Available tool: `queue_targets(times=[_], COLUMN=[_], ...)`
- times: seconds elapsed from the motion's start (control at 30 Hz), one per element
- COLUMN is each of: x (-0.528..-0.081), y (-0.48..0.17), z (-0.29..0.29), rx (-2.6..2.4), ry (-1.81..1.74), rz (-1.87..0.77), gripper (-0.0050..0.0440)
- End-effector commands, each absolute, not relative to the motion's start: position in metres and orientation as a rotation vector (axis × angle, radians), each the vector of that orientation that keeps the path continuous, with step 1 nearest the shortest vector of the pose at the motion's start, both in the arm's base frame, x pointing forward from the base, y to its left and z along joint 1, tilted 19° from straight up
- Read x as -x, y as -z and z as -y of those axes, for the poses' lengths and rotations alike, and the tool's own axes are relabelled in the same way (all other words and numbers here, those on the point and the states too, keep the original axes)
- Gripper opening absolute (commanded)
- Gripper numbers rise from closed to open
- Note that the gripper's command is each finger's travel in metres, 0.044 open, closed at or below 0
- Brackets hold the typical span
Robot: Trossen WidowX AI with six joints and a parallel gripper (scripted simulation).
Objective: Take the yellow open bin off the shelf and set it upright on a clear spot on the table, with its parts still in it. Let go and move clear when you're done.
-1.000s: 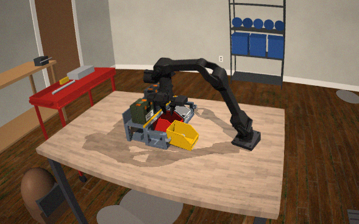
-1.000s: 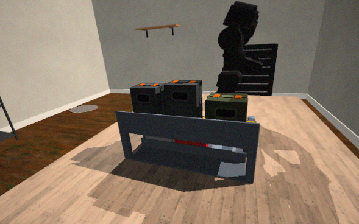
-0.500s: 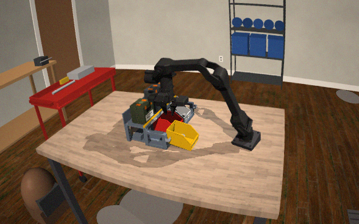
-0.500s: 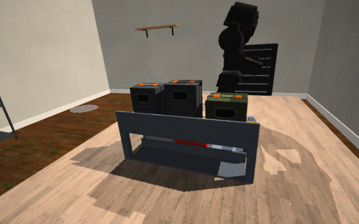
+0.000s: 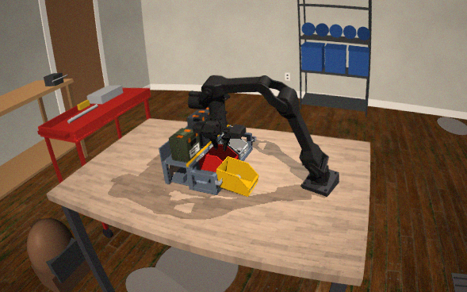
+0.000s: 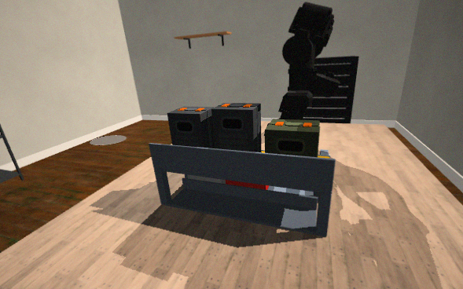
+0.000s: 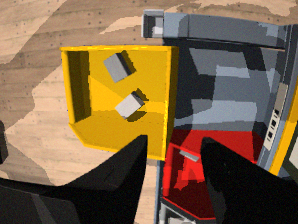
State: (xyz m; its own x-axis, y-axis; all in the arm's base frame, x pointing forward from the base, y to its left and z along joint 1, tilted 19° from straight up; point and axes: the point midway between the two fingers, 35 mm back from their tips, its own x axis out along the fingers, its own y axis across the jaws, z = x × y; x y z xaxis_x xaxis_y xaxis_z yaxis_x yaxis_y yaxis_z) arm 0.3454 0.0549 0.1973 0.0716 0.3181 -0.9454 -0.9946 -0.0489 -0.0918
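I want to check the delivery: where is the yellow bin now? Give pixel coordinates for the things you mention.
In the top view, the yellow bin (image 5: 233,183) (image 7: 120,135) sits at the grey shelf's (image 5: 204,190) (image 7: 225,30) near front corner, beside the red bin (image 5: 210,163) (image 7: 220,137).
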Motion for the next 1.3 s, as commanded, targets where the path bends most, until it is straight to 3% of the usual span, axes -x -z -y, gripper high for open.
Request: queue_targets(times=[0.0, 1.27], x=[-0.344, -0.346], y=[-0.204, -0.185], z=[-0.055, -0.061], rx=[1.061, 1.061], ry=[-1.314, -1.314], rz=[-0.863, -0.863], gripper=[0.0150, 0.0150])
